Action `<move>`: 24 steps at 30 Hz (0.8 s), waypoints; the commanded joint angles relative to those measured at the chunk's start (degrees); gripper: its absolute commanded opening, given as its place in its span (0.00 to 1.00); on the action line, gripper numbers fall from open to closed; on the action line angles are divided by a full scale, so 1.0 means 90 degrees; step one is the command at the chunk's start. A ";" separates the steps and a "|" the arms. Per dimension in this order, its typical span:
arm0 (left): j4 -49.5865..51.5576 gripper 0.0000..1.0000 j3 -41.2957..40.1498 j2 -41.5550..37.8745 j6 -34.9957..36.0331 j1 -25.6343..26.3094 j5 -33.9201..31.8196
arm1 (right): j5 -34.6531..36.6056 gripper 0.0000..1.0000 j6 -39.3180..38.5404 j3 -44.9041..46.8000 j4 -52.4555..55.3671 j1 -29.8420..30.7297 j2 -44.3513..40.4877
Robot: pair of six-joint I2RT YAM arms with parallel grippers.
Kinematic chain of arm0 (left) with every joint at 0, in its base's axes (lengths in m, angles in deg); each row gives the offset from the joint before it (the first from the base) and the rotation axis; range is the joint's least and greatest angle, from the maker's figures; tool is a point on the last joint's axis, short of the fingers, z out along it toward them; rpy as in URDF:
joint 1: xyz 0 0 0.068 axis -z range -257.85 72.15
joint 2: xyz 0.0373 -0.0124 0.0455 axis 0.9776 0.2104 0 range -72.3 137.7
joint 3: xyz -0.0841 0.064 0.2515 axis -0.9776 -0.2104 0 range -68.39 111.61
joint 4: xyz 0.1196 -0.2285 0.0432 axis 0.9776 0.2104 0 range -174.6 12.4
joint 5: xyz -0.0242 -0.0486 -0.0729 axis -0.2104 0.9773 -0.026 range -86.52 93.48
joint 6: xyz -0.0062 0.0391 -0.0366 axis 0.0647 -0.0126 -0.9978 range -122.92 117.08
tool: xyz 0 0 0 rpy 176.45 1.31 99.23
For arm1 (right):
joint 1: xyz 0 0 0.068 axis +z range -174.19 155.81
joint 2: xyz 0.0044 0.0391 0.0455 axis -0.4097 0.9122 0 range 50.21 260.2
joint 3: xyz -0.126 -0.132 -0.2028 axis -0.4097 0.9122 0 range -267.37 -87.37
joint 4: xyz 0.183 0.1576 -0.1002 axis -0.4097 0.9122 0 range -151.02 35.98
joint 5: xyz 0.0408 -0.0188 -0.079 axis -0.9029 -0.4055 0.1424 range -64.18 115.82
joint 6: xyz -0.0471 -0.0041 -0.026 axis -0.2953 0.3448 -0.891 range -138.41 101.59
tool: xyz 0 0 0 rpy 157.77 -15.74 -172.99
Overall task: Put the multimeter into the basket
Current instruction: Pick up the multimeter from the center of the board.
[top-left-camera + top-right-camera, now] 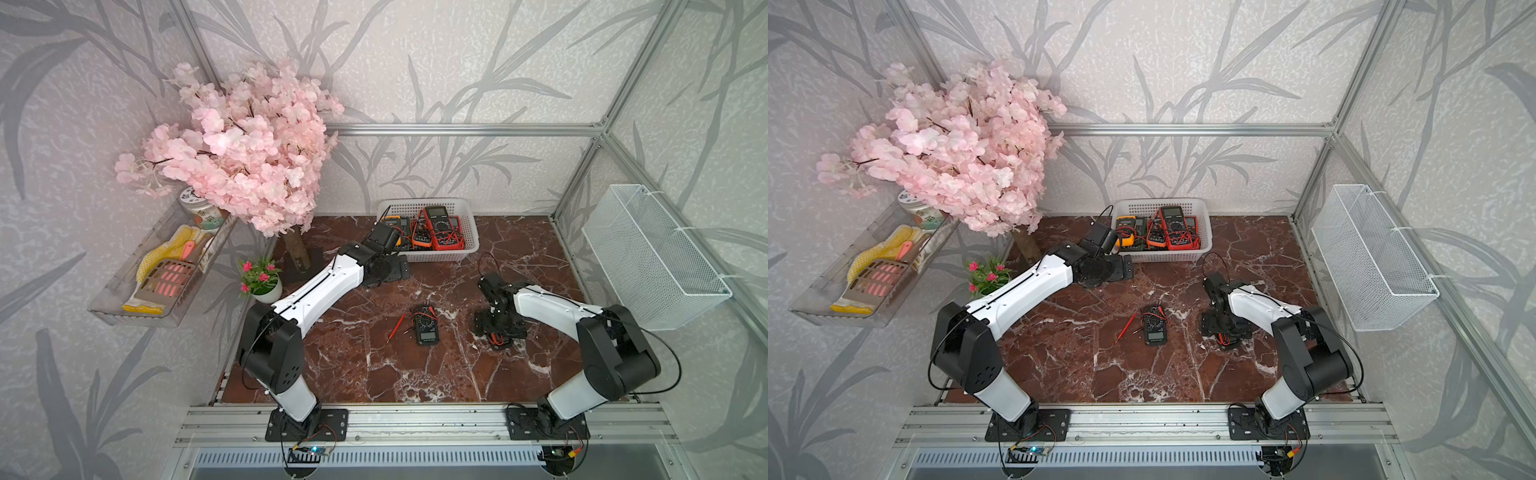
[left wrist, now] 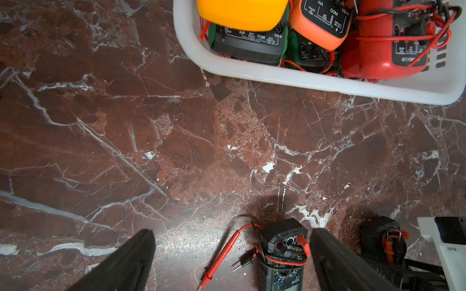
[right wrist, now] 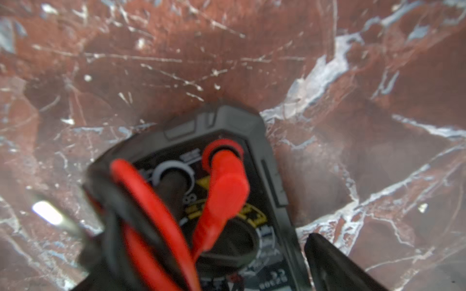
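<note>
The white perforated basket (image 1: 465, 253) (image 1: 1200, 253) (image 2: 315, 80) stands at the back middle of the table, holding several multimeters. A black multimeter (image 1: 427, 327) (image 1: 1155, 326) (image 2: 280, 254) lies on the table's middle, its red probe (image 1: 397, 327) stretched out beside it. Another black multimeter (image 3: 227, 176) (image 1: 500, 341) with red and black leads lies to the right. My right gripper (image 3: 201, 252) (image 1: 498, 328) is low over it, open, with a finger (image 3: 335, 267) beside its edge. My left gripper (image 2: 233, 231) (image 1: 388, 272) hangs open and empty by the basket's front left corner.
A pink blossom tree (image 1: 245, 145) and a small potted plant (image 1: 262, 282) crowd the table's back left. A clear tray (image 1: 124, 299) hangs on the left wall and a white wire-mesh bin (image 1: 652, 257) on the right wall. Metal frame posts border the table.
</note>
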 commanded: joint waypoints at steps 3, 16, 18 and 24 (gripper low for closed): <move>0.0009 1.00 -0.0167 -0.0199 -0.0112 0.0021 0.0004 | -0.0146 0.95 -0.0102 0.0016 0.0013 -0.0022 0.0081; -0.0108 1.00 -0.0202 -0.0128 -0.0197 0.0023 0.0052 | -0.0473 0.65 -0.0055 0.0074 -0.0040 -0.0027 0.0072; -0.0071 1.00 -0.0161 -0.0106 -0.0180 0.0018 0.0045 | -0.0522 0.60 -0.0031 0.0046 -0.0034 -0.0021 -0.0005; -0.0039 1.00 -0.0091 -0.0073 -0.0218 0.0019 -0.0032 | -0.0582 0.50 -0.0018 -0.0209 0.0126 -0.0020 -0.0230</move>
